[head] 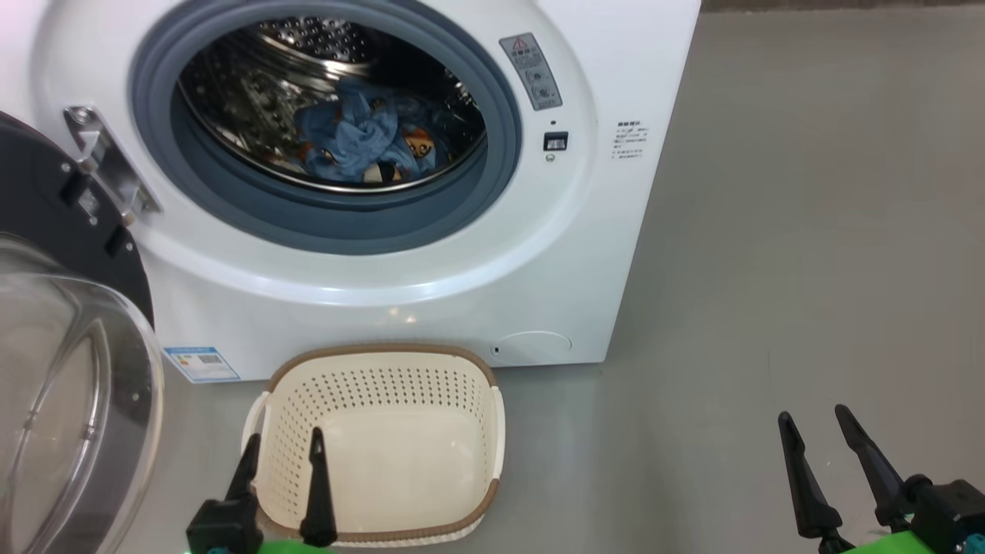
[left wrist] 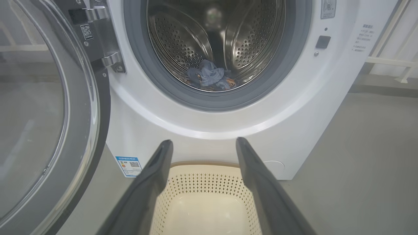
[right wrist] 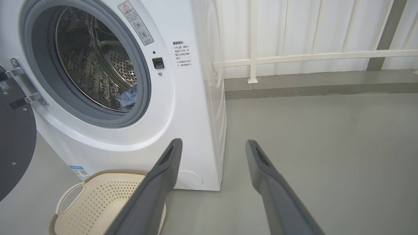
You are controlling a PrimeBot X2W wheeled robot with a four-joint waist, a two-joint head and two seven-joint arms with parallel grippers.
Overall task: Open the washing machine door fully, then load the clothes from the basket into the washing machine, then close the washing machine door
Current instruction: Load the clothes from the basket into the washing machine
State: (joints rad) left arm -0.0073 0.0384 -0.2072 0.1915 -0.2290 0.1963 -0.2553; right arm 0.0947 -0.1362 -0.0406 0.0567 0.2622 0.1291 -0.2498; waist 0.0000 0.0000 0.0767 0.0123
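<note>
The clothes (head: 362,142) lie bunched inside the washing machine (head: 462,292), whose door (head: 46,208) stands swung wide at left, with the basket (head: 369,352) on the floor (head: 731,308) just in front, and the left gripper (head: 284,437) over its near rim and the right gripper (head: 812,415) off right both released.

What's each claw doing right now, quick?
Left claw: open, holding nothing.
Right claw: open, holding nothing.
</note>
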